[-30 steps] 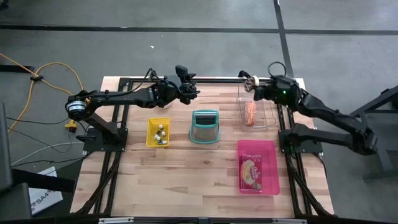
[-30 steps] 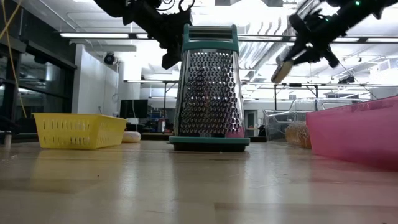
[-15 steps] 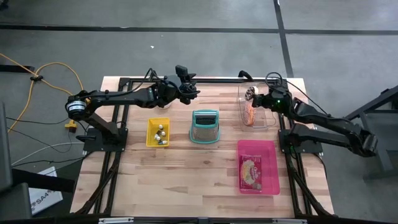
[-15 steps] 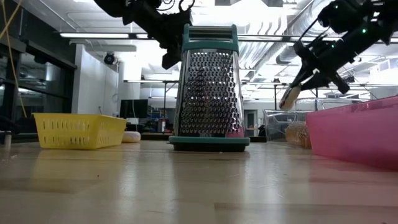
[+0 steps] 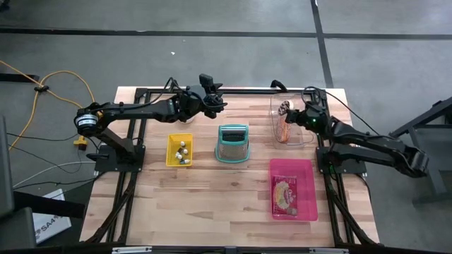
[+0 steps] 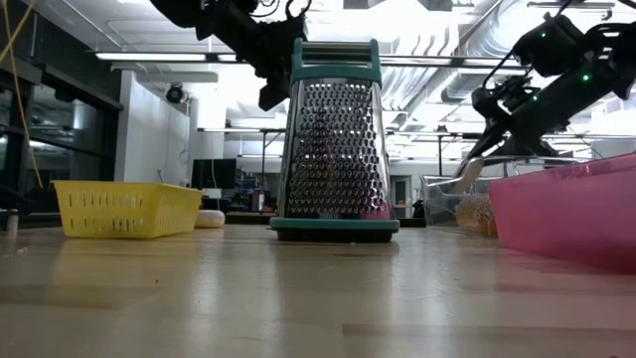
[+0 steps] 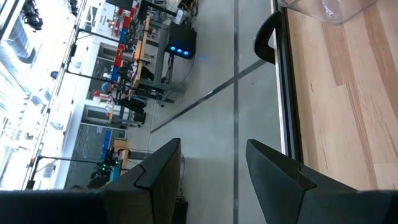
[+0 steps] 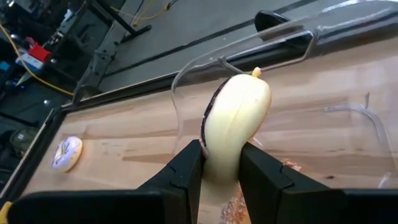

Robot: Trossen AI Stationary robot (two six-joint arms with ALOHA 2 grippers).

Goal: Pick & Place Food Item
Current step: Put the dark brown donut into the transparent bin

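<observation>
Now my right gripper [image 8: 221, 165], fingers clamped on pale food item [image 8: 233, 124], sits lower than second ago, over clear bin [image 5: 305, 134]; release next. Left gripper [image 7: 211, 168] spread, empty, idle.

A grey concrete floor [image 5: 212, 42] crossed by dark lines is seen around the wooden table [image 5: 233, 183]. Long ceiling lights [image 6: 159, 57], exposed pipes [image 6: 437, 70] and distant workbenches [image 7: 134, 68] are shown beyond.
</observation>
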